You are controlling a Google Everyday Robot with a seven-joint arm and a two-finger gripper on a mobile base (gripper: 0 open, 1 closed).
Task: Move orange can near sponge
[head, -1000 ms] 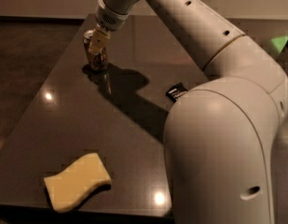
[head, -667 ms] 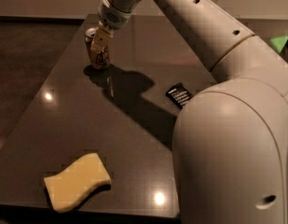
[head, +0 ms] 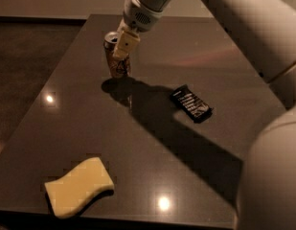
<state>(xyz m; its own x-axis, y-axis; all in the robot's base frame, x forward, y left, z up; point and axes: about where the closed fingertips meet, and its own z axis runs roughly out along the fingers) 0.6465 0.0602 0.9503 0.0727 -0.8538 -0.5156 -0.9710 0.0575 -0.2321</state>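
Observation:
The orange can (head: 118,69) is at the far left part of the dark table (head: 195,56), tilted, with its silver top toward the back left. My gripper (head: 122,49) comes down from above and is shut on the can, one pale finger (head: 126,43) lying across its front. The can's base is just above its shadow. The pale-yellow sponge (head: 79,186) lies flat near the front left corner, far from the can.
A flat black snack wrapper (head: 191,103) lies to the right of the can. My arm (head: 243,18) spans the upper right, and my body (head: 277,176) blocks the table's front right. The table's left and front edges drop off to dark floor.
The gripper with the can has shifted a little to the right and toward the front, and the can is tilted about as before. Sponge and wrapper have stayed put.

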